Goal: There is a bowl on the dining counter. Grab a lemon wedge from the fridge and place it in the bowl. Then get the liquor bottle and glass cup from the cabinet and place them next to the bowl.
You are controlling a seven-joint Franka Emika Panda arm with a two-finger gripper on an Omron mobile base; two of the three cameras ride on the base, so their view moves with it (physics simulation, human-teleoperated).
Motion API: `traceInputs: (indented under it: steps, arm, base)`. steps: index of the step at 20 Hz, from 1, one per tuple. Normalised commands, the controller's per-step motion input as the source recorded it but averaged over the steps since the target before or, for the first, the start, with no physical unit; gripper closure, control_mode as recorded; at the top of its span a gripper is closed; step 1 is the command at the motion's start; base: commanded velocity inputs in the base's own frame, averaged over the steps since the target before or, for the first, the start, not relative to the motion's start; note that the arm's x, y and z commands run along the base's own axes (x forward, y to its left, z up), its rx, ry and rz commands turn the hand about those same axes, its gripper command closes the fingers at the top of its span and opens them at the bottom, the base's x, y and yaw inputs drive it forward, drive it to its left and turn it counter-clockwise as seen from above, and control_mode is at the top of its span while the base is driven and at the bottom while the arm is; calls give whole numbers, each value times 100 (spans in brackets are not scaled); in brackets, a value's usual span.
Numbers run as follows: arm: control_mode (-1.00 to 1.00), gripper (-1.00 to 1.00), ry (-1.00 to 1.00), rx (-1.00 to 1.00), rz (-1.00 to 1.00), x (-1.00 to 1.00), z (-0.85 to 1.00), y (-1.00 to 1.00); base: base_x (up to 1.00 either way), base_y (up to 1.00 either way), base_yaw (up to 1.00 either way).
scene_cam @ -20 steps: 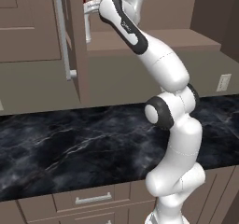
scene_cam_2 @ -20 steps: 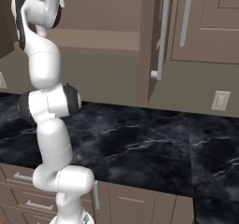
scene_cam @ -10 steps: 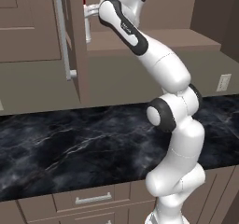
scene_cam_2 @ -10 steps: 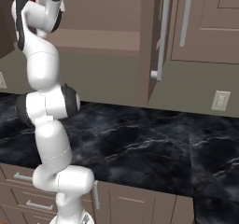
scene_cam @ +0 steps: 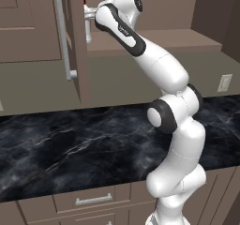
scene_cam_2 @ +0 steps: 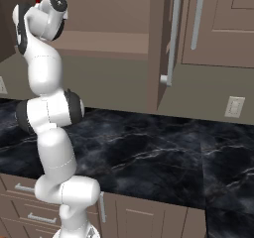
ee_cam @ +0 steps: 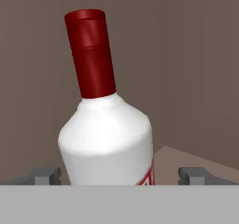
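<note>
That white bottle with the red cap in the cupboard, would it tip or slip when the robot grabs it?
The liquor bottle looks rigid and smooth, so probably slippery. Its tall narrow neck suggests it could tip if nudged high. The open gripper straddles the wide body, likely a steadier hold.

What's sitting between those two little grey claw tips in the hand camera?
The liquor bottle stands between the open gripper's fingertips, its white body filling most of the gap in the hand view, red cap above.
</note>
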Motion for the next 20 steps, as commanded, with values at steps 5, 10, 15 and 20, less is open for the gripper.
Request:
traceInputs:
  steps: [5, 10, 15, 20]
  arm:
    - [-100, 100, 0, 5, 0, 31, 0, 0]
    - [-100, 100, -1, 2, 0, 27, 0, 0]
    - [-100, 100, -9, 1, 0, 1, 15, 0]
    - [-100, 100, -23, 1, 0, -62, 51, -6]
  base:
    - [0, 0, 0]
    - [0, 0, 0]
    - [0, 0, 0]
    - [0, 0, 0]
